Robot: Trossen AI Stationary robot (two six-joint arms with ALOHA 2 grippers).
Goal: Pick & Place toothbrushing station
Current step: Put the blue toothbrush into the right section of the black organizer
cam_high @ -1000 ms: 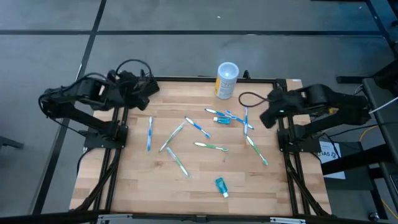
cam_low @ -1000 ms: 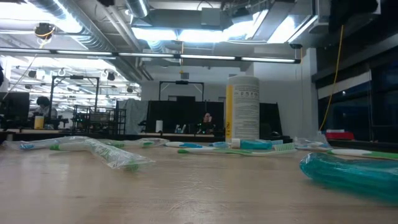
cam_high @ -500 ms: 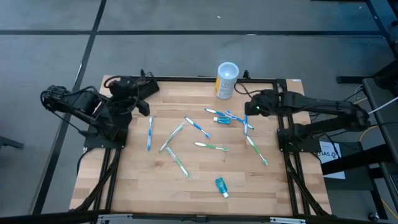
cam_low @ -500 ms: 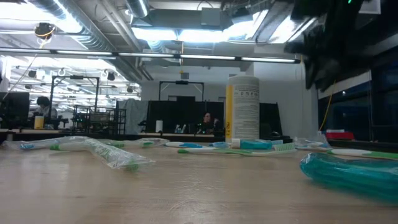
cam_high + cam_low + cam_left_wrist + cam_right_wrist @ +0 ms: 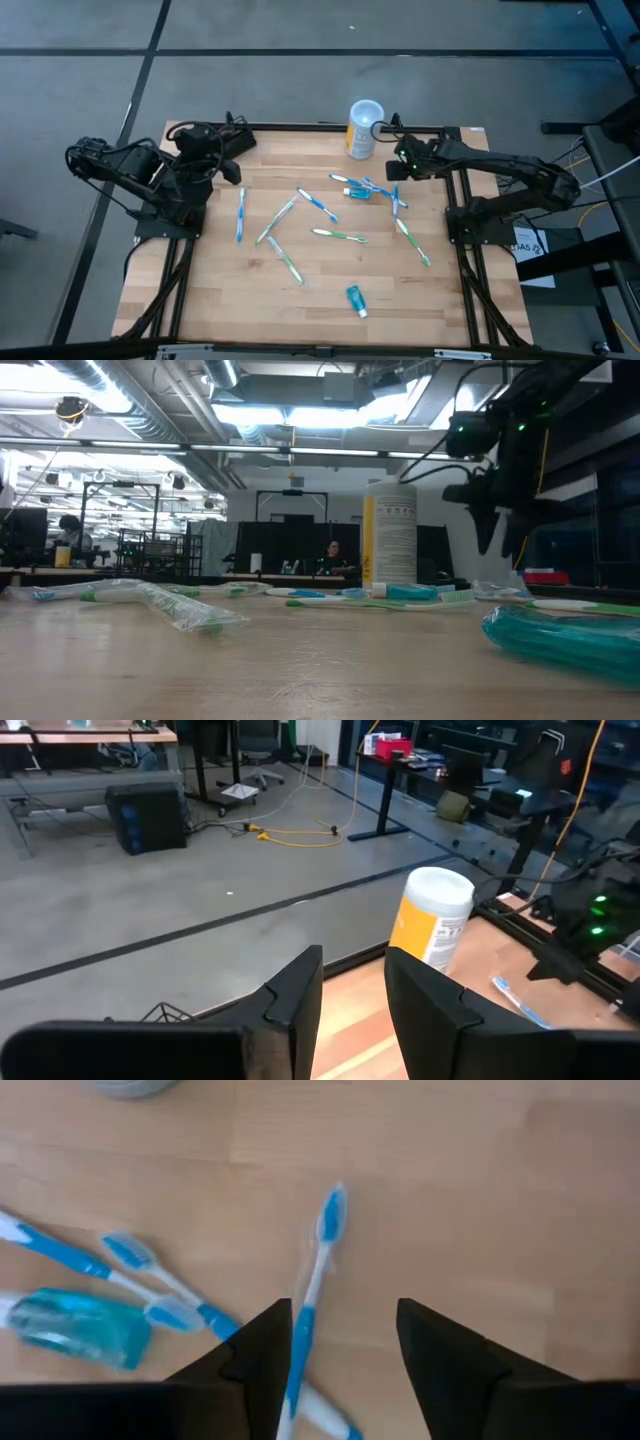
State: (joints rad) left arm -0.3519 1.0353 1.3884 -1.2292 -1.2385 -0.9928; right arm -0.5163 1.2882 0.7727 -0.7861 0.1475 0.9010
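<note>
- High view: your right gripper (image 5: 402, 160) hangs over the far right part of the table (image 5: 330, 300), just beside the white-and-yellow cup (image 5: 364, 129) and above the far end of the cluster of blue toothbrushes (image 5: 375, 188). The left gripper (image 5: 228, 170) waits near the table's far left edge. I judge this the approach step: nothing is held, and the arm is lining up on a brush. No black holder block shows anywhere on the table, so you cannot place the station from here.
- High view, containers: the cup stands upright at the far edge; nothing can be seen sticking out of it, and its inside cannot be made out. A teal toothpaste tube (image 5: 355, 298) lies alone near the front edge, well apart from the rest.
- Low view: the right gripper (image 5: 500, 535) hangs above the table beside the cup (image 5: 390, 532), fingers pointing down and clear of the wood. A wrapped brush (image 5: 160, 600) lies on the left and the teal tube (image 5: 560, 640) close on the right.
- Left wrist view: the left gripper's fingers (image 5: 290, 1000) stand a narrow gap apart with nothing between them; the cup (image 5: 432, 915) is ahead, its top looking closed or flat.
- Right wrist view: the right gripper's fingers (image 5: 255, 1355) are spread wide and empty, straddling a blue toothbrush (image 5: 318, 1270) on the wood. Your next move likely calls for a straight descent, keeping the handle centred between the fingers, then closing. A second teal tube (image 5: 75, 1325) lies to one side.
</note>
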